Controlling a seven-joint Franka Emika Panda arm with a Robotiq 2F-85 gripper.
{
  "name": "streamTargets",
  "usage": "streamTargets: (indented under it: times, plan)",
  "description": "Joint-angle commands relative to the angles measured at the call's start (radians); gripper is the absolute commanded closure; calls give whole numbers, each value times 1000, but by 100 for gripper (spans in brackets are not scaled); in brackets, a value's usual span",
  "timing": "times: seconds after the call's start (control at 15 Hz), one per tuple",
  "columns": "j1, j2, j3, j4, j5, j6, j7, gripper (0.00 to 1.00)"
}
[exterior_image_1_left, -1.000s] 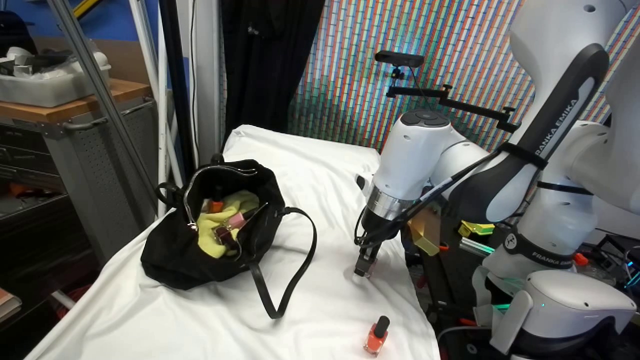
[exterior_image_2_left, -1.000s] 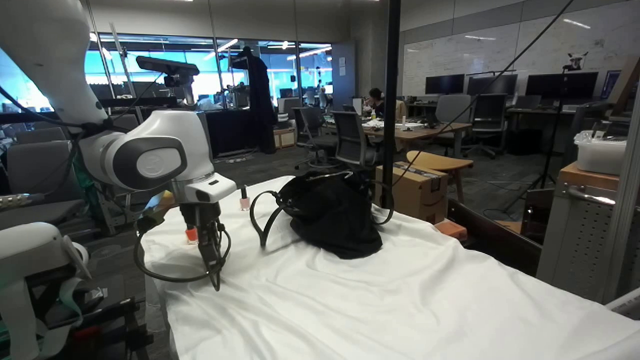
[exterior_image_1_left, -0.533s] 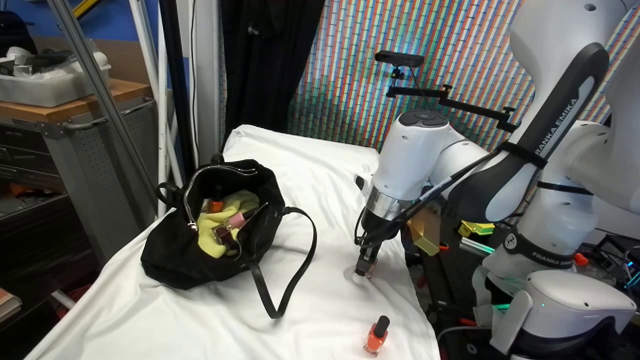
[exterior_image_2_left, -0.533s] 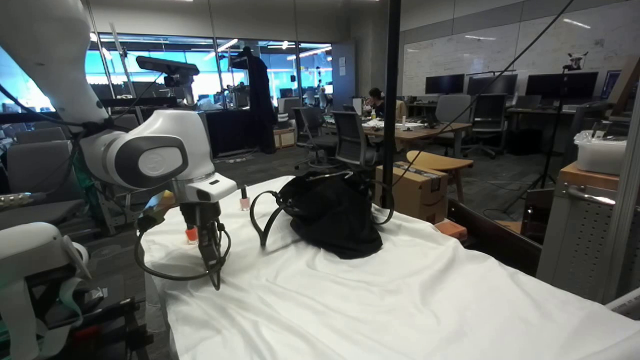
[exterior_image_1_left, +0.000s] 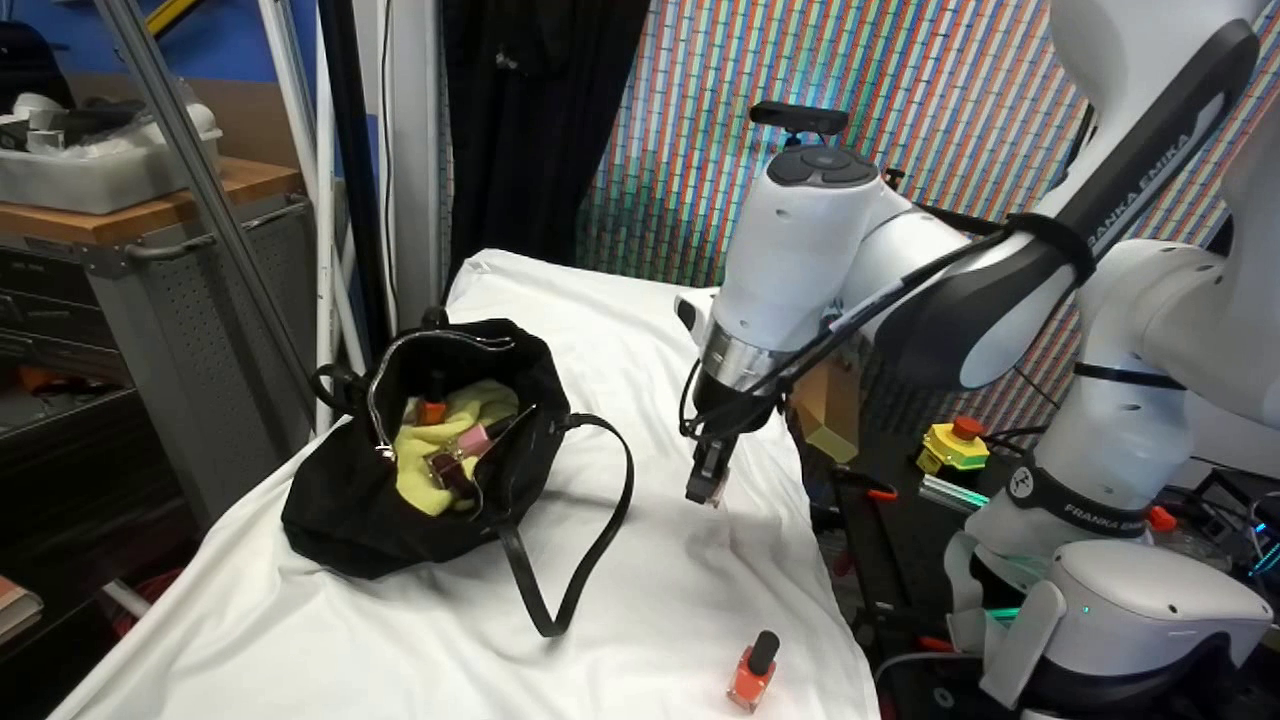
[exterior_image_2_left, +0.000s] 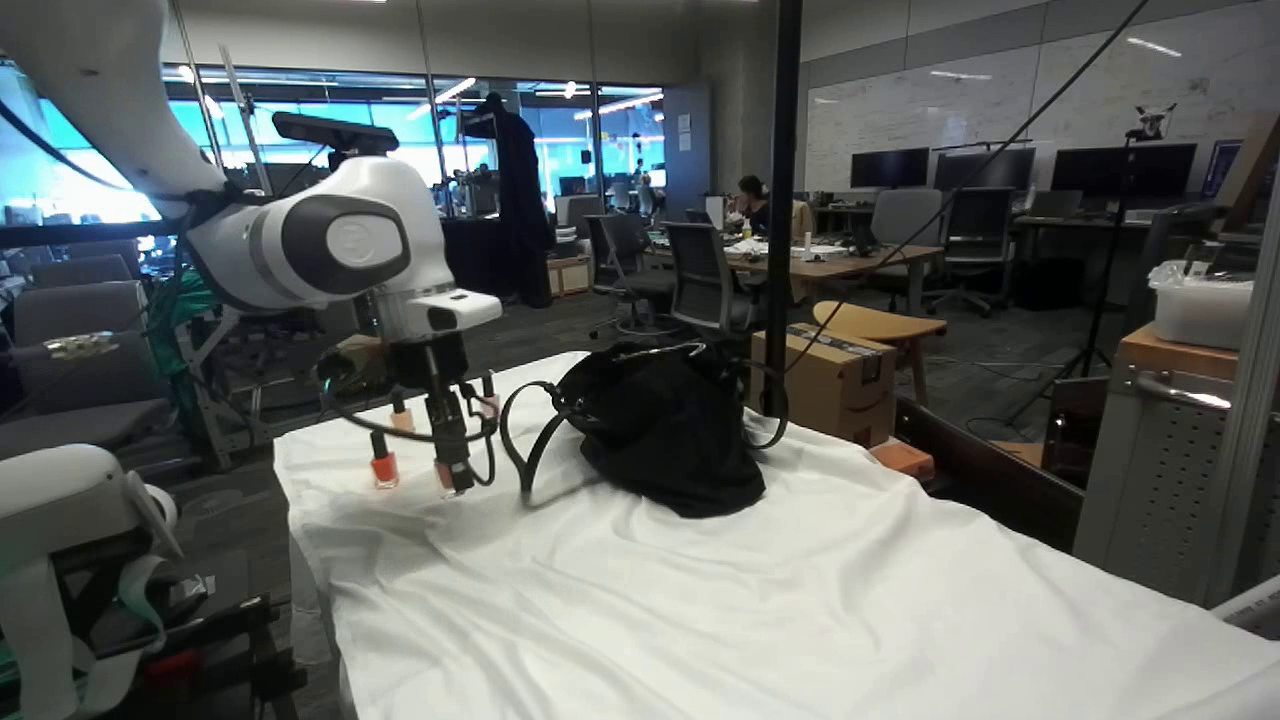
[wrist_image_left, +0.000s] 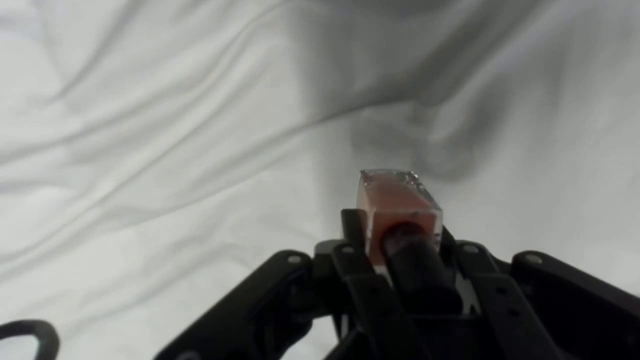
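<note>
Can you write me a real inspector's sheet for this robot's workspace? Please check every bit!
Surface: white cloth, wrinkled.
Main things: pinkish polish bottle, black-capped; black bag, open, with yellow fabric and small bottles inside; orange bottle, peach bottle and pale pink bottle standing on the cloth.
Clutter: gold box and yellow button box with a red top, past the cloth's edge.
Gripper: shut on the pinkish polish bottle, which appears held above the cloth.
Cables: black cable strapped along the arm.
Surroundings: patterned backdrop; office chairs and a seated person.
</note>
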Motion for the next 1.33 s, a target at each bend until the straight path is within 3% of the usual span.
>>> streamTargets:
  times: [0.0,0.53,0.8,1.27]
  plan:
    - [-18,-28,4,121,-111,-112,31,85]
    - [-27,123,-4,446,-410,-164,58,85]
    - [-6,259,-24,605,-450,-145,31,85]
    - [12,487,-56,838,-342,-129,-155,85]
